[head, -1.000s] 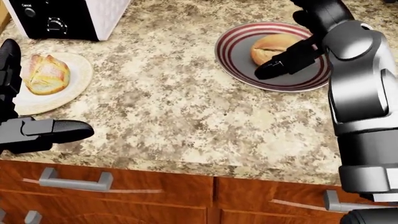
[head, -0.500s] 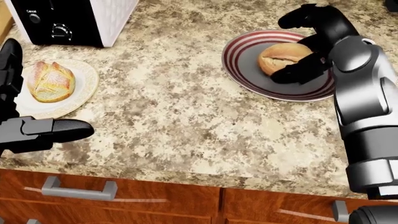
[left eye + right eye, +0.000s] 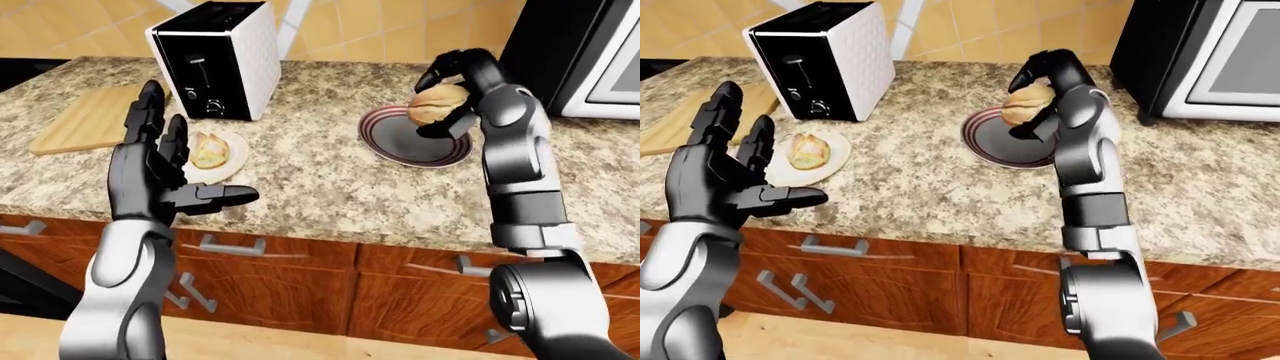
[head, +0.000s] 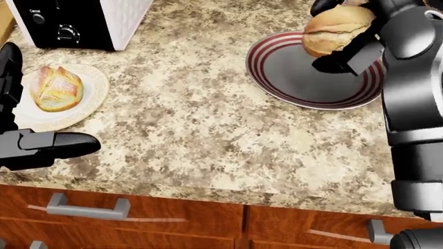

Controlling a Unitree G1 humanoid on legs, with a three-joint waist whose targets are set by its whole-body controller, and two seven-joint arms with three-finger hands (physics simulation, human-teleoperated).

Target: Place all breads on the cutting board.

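Observation:
My right hand (image 3: 445, 101) is shut on a round bread roll (image 3: 436, 103) and holds it in the air just above the red-striped plate (image 3: 400, 142), which is now bare. A second bread, a split golden piece (image 3: 208, 149), lies on a small white plate (image 3: 232, 156) to the left, below the toaster. The wooden cutting board (image 3: 85, 118) lies at the far left of the counter. My left hand (image 3: 165, 176) hovers open over the counter's near edge, just left of the white plate, fingers spread upward.
A black and white toaster (image 3: 215, 58) stands above the white plate. A dark microwave (image 3: 1200, 60) fills the right end of the counter. Wooden drawers with metal handles (image 3: 235, 246) run below the speckled granite counter (image 3: 320, 180).
My right hand closed round the roll and lifted it off the striped plate. The left hand stayed where it was. The view shifted slightly.

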